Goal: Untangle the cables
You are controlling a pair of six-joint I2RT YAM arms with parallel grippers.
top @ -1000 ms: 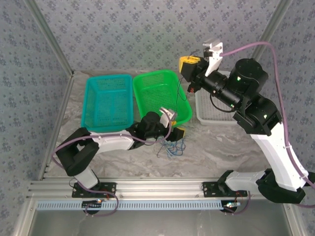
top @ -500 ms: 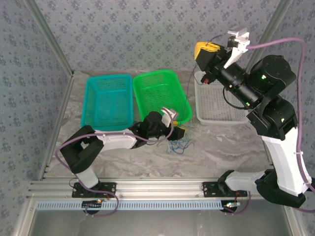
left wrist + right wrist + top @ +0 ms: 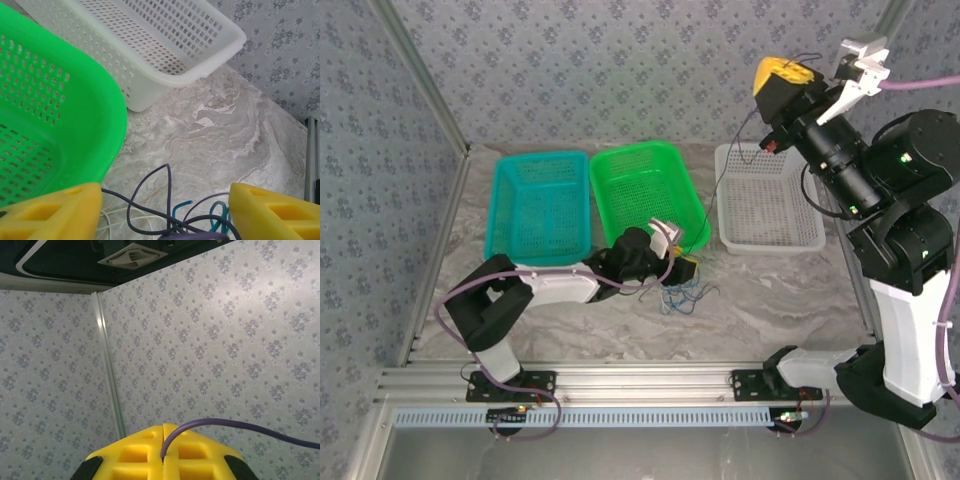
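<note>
Top view: cables (image 3: 682, 296) tangled on the table (image 3: 780, 300) just near of the green basket (image 3: 650, 195), beside the low left gripper (image 3: 682, 262), right gripper (image 3: 783, 76) raised far right; left wrist: fingers (image 3: 50, 210) spread wide over the tangle; right wrist: pads (image 3: 135, 452) clamped together on a purple cable (image 3: 220, 421).

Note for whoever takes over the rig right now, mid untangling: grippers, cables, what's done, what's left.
Right gripper: shut on one dark cable, raised high on the right.
Left gripper: open, low over the tangle on the table, by the green basket.
Done: one strand drawn up; its lower end runs into the tangle.
Left: free that strand, then part the blue and other strands.
</note>
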